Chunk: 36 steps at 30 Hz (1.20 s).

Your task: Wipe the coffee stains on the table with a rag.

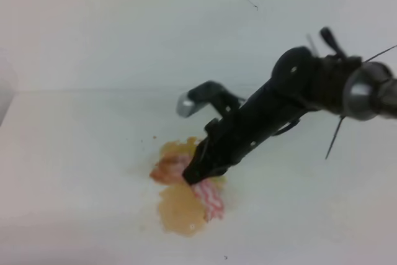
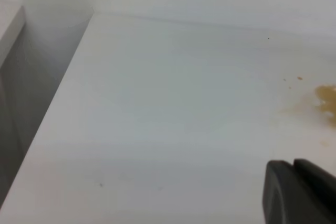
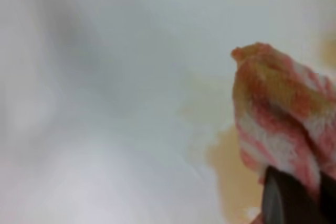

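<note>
The coffee stains (image 1: 180, 210) form a golden-brown blotch on the white table (image 1: 74, 172), a little left of centre. My right gripper (image 1: 193, 175) reaches down across the middle and is shut on the red-and-white striped rag (image 1: 209, 198), pressing it onto the blotch. In the right wrist view the rag (image 3: 278, 114) bunches up above a dark fingertip (image 3: 286, 203), with the stain (image 3: 231, 166) beneath it. The left wrist view shows only a dark finger (image 2: 299, 192) of my left gripper at the bottom right, above bare table, with the stain's edge (image 2: 326, 98) at the far right. Whether it is open or shut does not show.
The table meets a white wall (image 1: 124, 29) at the back. Its left edge (image 2: 47, 124) drops into a gap beside another white surface. A few small brown specks (image 2: 299, 78) lie near the stain. The right arm's black links (image 1: 298, 85) hang over the right half.
</note>
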### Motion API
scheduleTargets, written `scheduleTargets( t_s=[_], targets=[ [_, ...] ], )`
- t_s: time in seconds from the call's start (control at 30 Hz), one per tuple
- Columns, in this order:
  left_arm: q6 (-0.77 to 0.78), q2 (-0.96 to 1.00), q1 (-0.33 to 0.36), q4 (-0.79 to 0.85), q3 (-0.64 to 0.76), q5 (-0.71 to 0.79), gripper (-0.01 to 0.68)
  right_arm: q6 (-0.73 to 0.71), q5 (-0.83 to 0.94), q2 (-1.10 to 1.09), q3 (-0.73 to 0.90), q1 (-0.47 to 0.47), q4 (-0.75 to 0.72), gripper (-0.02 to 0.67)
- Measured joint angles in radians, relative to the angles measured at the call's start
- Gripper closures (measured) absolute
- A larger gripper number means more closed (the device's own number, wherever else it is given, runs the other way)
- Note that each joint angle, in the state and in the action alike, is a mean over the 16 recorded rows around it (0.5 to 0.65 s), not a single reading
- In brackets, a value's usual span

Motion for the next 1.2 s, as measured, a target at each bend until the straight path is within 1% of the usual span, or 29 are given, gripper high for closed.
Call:
scheduleTargets(
  t_s=[0.27,0.53,0.87,1.2],
  targets=[
    [0.000,0.000,0.000,0.000,0.000,-0.001,0.675,0.004,0.019,0.099,-0.060,0.100,-0.029,0.626],
    [0.002,0.000,0.000,0.000,0.000,-0.002,0.675,0.080,0.036,0.185,-0.139,0.143,-0.139,0.634],
    [0.002,0.000,0.000,0.000,0.000,-0.003,0.675,0.144,0.024,0.238,-0.180,0.131,-0.270,0.622],
    [0.001,0.000,0.000,0.000,0.000,-0.003,0.675,0.167,-0.021,0.245,-0.205,0.072,-0.334,0.623]
  ],
)
